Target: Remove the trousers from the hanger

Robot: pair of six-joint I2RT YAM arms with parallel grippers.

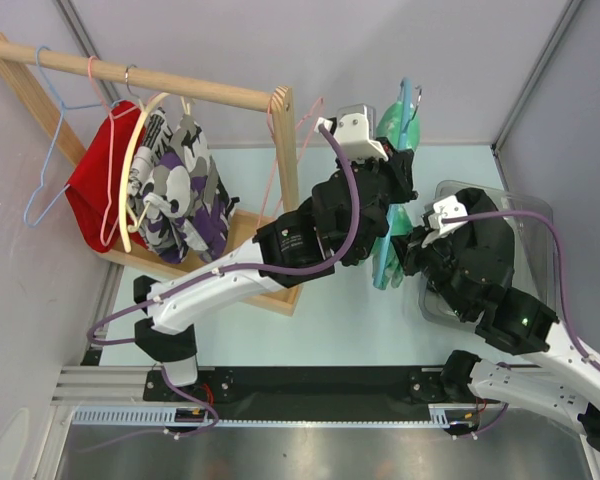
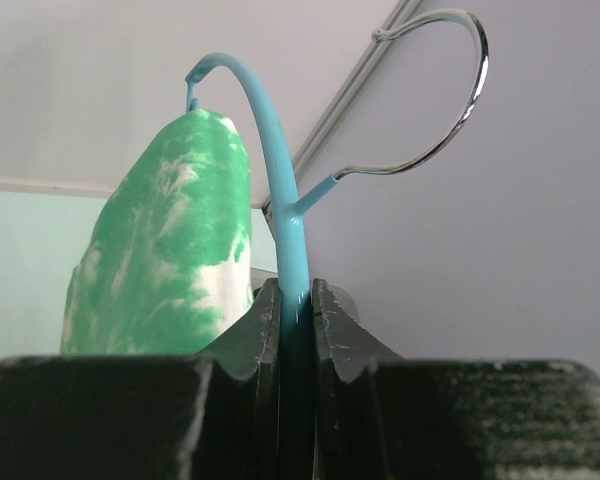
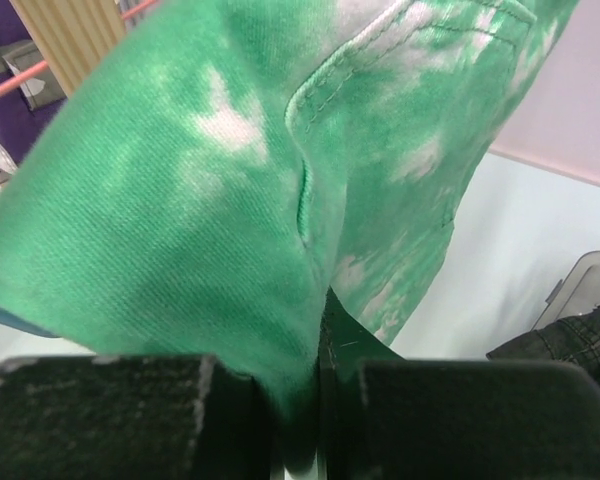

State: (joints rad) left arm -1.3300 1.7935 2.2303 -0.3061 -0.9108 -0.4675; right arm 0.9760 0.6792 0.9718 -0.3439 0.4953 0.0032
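Note:
The green-and-white mottled trousers [image 1: 392, 125] hang on a light blue hanger [image 1: 406, 100] with a metal hook, held in the air right of the rack. My left gripper [image 1: 400, 160] is shut on the hanger's blue neck [image 2: 292, 250]; the trousers [image 2: 170, 250] hang to its left. My right gripper [image 1: 417, 240] is shut on a fold of the trousers [image 3: 230, 200] lower down; the cloth fills the right wrist view and hides part of the fingertips.
A wooden rack [image 1: 180, 85] at the left carries a red garment [image 1: 105, 175], a purple camouflage garment [image 1: 185, 190] and empty wire hangers [image 1: 50, 150]. A clear bin [image 1: 525, 215] with dark clothes [image 3: 570, 345] stands at the right, under my right arm.

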